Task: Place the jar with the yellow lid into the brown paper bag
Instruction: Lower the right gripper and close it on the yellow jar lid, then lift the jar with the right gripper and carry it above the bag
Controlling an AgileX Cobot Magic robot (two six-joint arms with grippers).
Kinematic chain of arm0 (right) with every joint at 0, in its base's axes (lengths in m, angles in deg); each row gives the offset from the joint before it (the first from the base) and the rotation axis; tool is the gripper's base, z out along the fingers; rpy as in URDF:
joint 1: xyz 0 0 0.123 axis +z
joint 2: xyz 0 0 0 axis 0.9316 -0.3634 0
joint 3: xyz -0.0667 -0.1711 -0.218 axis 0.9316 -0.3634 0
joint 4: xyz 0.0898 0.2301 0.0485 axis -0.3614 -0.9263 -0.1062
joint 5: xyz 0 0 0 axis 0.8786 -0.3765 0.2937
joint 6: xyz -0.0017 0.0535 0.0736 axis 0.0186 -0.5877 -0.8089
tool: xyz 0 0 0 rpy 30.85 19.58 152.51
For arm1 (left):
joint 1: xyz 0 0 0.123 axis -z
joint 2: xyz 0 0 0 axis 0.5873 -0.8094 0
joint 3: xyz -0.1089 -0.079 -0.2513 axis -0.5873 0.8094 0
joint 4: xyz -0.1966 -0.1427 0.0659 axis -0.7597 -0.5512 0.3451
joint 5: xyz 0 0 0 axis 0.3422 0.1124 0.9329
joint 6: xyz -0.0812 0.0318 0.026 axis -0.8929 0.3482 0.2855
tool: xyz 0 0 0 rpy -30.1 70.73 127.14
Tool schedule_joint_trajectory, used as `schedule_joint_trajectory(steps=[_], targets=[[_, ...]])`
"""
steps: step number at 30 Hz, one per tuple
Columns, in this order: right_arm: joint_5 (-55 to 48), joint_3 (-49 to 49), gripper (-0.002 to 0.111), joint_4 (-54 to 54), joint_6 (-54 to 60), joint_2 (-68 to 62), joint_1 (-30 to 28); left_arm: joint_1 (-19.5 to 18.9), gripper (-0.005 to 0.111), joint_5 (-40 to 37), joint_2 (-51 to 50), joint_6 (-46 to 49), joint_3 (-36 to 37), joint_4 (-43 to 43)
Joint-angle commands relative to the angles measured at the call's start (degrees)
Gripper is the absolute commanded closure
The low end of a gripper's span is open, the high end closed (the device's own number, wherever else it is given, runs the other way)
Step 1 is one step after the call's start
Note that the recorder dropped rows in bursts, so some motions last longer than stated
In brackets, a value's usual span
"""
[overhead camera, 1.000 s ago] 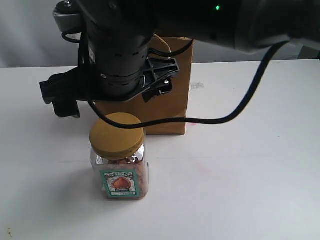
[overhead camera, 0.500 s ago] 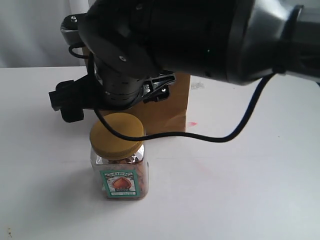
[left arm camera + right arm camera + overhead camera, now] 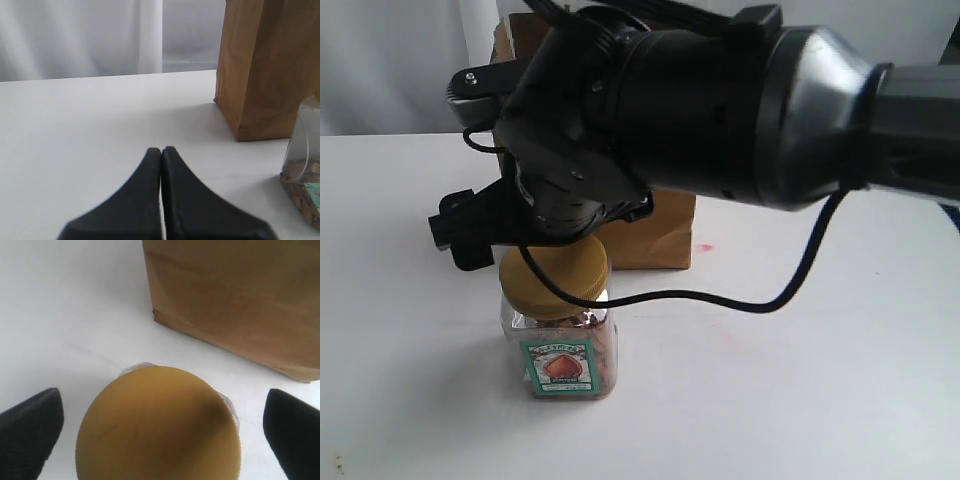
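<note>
1. White tabletop [image 3: 800, 400] under a pale curtain [image 3: 80, 40] — the yellow-lidded jar [image 3: 562, 345] stood upright on it, just in front of the brown paper bag [image 3: 655, 235], with a bare strip of table between them.
2. By my reading, nothing of the job was done: the jar sat outside the bag, neither gripped nor lifted. Closing on it, raising it above the bag's top and lowering it in all remained.
3. My right gripper [image 3: 160, 427] hung over the jar, its fingers [image 3: 30, 427] spread wide to either side of the lid and holding nothing. My left gripper [image 3: 161, 155] sat low over the table, tips pressed together, empty.
4. Materials: the lid [image 3: 575, 275] was round, mustard-coloured and finely ribbed at the rim; the body was clear squarish plastic showing brownish contents and a green-bordered label. The bag was matte kraft paper — creased, with a crisply folded base.
</note>
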State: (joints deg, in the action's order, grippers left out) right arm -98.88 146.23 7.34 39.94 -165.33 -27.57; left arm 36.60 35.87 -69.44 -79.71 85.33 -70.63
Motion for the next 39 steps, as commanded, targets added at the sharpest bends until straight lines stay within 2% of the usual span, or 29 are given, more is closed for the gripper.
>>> schedule_joint_trajectory(steps=[1, 20, 25, 29, 32, 39], targets=[[0.96, -0.32, 0.003, 0.77, -0.39, -1.91, 0.17, 0.28, 0.106, 0.54, -0.17, -0.22, -0.13, -0.22], [-1.54, -0.22, 0.003, -4.2, -0.15, -3.56, 0.17, 0.28, 0.106, 0.54, -0.17, -0.22, -0.13, -0.22], [-3.1, -0.22, 0.009, -4.42, -0.15, -3.56, 0.31, 0.28, 0.106, 0.54, -0.17, -0.22, -0.13, -0.22], [-4.84, -0.22, 0.022, -4.42, -0.15, -3.56, 0.31, 0.28, 0.106, 0.54, -0.17, -0.22, -0.13, -0.22], [-4.47, -0.22, 0.036, -4.42, -0.15, -3.45, 0.31, 0.28, 0.106, 0.54, -0.17, -0.22, -0.13, -0.22], [-3.33, -0.22, 0.076, -3.58, 1.09, -2.57, 0.31, 0.28, 0.106, 0.54, -0.17, -0.22, -0.13, -0.22]])
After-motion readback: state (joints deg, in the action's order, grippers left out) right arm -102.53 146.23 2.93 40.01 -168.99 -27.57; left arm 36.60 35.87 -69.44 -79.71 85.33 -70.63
